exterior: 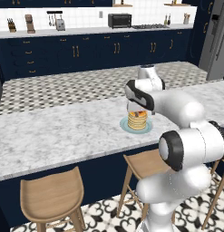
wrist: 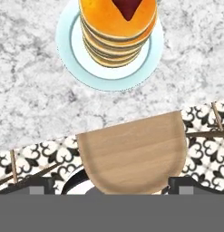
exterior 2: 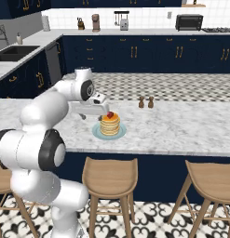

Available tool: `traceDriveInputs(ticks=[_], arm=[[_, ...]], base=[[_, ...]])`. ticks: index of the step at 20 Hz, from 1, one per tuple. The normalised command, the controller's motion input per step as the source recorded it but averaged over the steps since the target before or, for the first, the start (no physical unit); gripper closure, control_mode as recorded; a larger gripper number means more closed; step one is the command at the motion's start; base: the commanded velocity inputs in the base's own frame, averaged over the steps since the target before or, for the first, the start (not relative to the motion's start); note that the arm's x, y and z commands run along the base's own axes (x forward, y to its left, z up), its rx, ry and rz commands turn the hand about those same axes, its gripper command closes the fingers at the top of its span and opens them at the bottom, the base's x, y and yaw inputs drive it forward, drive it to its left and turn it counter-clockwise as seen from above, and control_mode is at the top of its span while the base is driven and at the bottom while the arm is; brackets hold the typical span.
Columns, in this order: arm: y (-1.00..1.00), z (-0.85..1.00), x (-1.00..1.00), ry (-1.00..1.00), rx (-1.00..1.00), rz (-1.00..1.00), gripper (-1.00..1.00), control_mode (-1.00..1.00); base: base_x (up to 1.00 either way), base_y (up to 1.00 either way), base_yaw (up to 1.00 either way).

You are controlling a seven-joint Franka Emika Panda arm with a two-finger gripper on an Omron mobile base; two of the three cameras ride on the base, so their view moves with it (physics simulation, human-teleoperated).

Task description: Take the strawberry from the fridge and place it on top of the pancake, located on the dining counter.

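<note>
The strawberry (wrist: 127,7) sits on top of the pancake (wrist: 117,31) on the dining counter (wrist: 36,108), the gripper (exterior 2: 105,108) hangs just beside it with jaws spread wide and empty, so lift straight up, no sideways brush against the stack.

One strawberry (wrist: 127,7) tops one pancake (wrist: 117,31) stack on one plate (wrist: 68,50). Two small shakers (exterior 2: 145,102) stand beyond the hand. Three stools (exterior 2: 110,176) line the surface (exterior 2: 181,125).

No readable text, label or sign anywhere
</note>
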Motion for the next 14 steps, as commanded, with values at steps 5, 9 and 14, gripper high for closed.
traceDriveInputs(ticks=[5,9,14], arm=[[0.70,0.33,-1.00,0.00,-0.04,0.05,-1.00,-1.00],[0.66,0.08,-1.00,0.00,0.00,0.00,-1.00,-1.00],[0.56,0.00,-1.00,0.00,0.00,0.00,-1.00,-1.00]], base=[[0.00,0.00,0.00],[0.00,0.00,0.00],[0.00,0.00,0.00]])
